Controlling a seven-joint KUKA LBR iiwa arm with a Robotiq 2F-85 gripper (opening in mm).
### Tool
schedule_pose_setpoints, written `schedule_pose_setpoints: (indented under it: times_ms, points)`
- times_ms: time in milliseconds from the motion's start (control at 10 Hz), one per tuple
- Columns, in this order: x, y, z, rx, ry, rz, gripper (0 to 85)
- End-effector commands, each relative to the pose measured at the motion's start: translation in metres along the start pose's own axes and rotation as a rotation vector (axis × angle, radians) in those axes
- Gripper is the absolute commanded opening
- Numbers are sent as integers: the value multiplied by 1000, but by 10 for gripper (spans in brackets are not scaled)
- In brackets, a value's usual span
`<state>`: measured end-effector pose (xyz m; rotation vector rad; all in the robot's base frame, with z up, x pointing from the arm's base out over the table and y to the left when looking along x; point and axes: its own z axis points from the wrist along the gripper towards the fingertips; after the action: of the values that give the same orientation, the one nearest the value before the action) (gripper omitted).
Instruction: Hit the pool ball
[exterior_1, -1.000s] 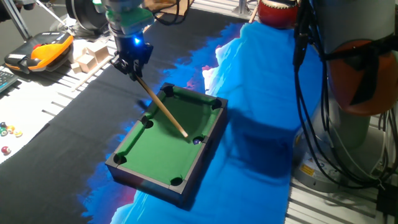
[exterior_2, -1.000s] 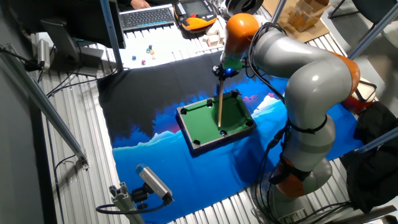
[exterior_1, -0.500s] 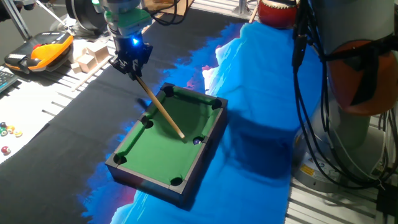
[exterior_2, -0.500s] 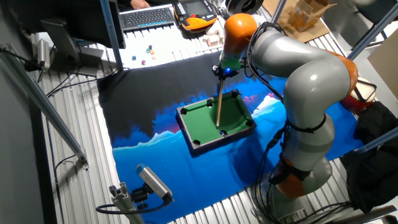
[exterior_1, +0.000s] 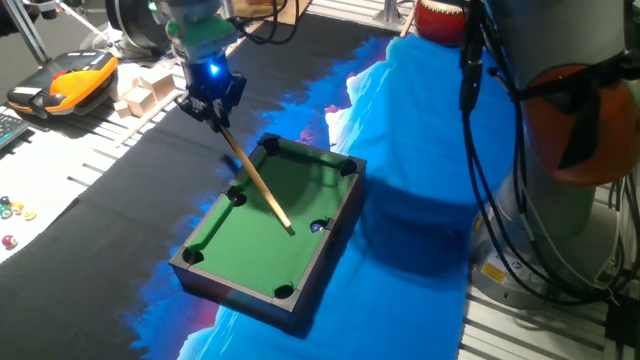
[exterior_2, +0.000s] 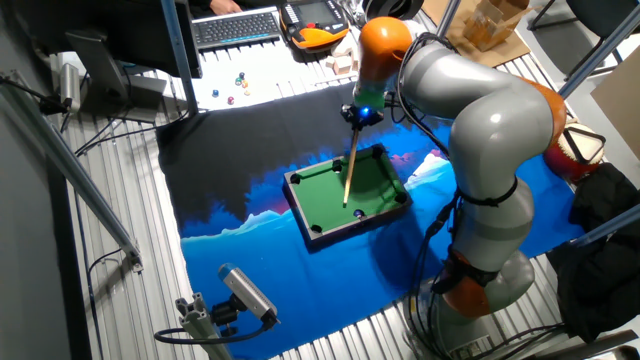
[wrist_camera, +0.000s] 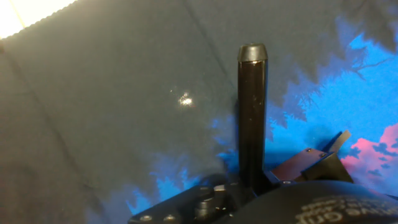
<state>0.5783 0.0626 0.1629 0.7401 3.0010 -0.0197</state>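
The gripper (exterior_1: 212, 100) sits at upper left of one fixed view, its blue light glowing, jaws clamped on the upper end of a thin wooden cue stick (exterior_1: 254, 176). The hand view shows only the dark butt of the cue (wrist_camera: 252, 118) standing up from the hand over black and blue cloth. The stick slants down and to the right across the miniature pool table (exterior_1: 330, 232), a small dark-framed box with green felt and corner pockets, lying on a blue and black patterned cloth (exterior_1: 420, 150). The cue tip ends on the felt toward the right long rail, near the pool ball (exterior_1: 318, 227), which rests right by the middle pocket of that rail; a small gap shows between tip and ball. In the other fixed view the ball (exterior_2: 359, 213) lies just right of the cue tip and slightly lower.

This looks like the aiming or draw-back stage of the stroke. The next move takes the cue tip slightly farther from the ball, keeping the tip low enough to strike it squarely.
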Motion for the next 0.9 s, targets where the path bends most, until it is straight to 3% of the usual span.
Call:
schedule_pose_setpoints:
  times_ms: [0,200,300,500,600,800]
  points:
    - [3,1,3,2,-8,5,0]
    - [9,2,11,20,-38,15,0]
    - [9,3,13,28,-42,24,170]
    - [8,4,15,35,-41,40,170]
    - [8,4,15,37,-37,43,340]
    - [8,4,15,43,-36,63,340]
